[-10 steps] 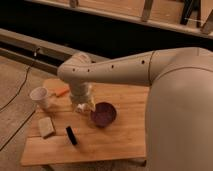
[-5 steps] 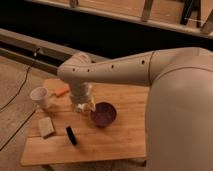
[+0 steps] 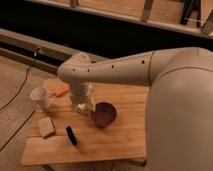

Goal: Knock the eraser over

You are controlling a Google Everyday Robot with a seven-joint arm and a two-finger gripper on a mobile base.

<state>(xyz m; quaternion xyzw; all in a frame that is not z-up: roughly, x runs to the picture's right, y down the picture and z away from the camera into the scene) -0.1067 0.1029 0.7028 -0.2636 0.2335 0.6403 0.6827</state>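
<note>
The eraser [image 3: 71, 135] is a small thin black oblong slab on the wooden table [image 3: 120, 142], near the front left. My gripper [image 3: 83, 107] hangs below the white arm's wrist, left of the purple bowl [image 3: 103, 114], above the table and behind and to the right of the eraser. It is apart from the eraser.
A white cup [image 3: 40, 97] stands at the table's left edge. An orange pen-like stick [image 3: 61, 91] lies behind it. A flat tan block [image 3: 46, 126] lies left of the eraser. The white arm [image 3: 130, 72] spans the table from the right.
</note>
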